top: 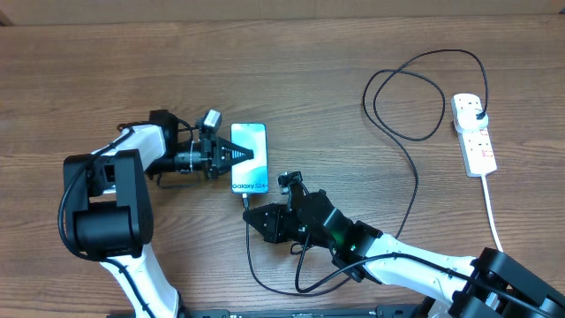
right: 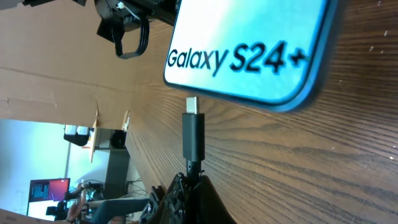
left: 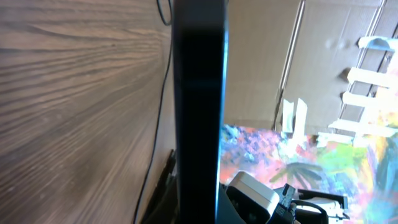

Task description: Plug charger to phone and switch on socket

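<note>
You are at the first step: seating the charger (right: 193, 134) in the phone (top: 248, 157). The socket (top: 474, 132), well apart at the far right of the desk (top: 353, 53), is not yet switched.

The phone is held flat, screen up, above the middle of the desk. Its long axis runs from the far side toward you, and its bottom edge faces the right pincer (top: 256, 216). The left pincer (top: 222, 155) is clenched on the phone's left edge, steadying it. The right pincer is clenched on the charger just behind its connector. The connector points along the phone's long axis, its metal tip just short of the bottom edge.

Next, you likely need a short straight push forward. The port itself is hidden, so check sideways alignment first.
</note>
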### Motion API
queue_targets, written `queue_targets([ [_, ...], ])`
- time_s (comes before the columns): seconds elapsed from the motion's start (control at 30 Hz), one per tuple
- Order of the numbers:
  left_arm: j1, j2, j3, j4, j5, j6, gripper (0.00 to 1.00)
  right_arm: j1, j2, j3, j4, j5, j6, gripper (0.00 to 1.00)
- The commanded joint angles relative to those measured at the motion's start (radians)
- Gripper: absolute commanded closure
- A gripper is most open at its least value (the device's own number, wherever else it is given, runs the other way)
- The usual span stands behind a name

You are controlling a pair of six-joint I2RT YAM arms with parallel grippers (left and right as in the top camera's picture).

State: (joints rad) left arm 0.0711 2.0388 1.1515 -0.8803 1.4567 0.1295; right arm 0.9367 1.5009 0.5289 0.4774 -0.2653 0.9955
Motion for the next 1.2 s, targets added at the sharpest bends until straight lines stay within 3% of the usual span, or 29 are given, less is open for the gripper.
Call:
queue_targets([
  [0.0, -0.007, 0.003, -0.002, -0.002, 0.063, -0.003, 0.96, 0.001, -0.002, -0.003, 0.006, 0.004, 0.007, 0.96],
  [1.17, 0.027, 0.003, -0.002, 0.013, 0.060, -0.003, 0.96, -0.008, -0.002, -0.003, 0.013, 0.019, 0.003, 0.96],
])
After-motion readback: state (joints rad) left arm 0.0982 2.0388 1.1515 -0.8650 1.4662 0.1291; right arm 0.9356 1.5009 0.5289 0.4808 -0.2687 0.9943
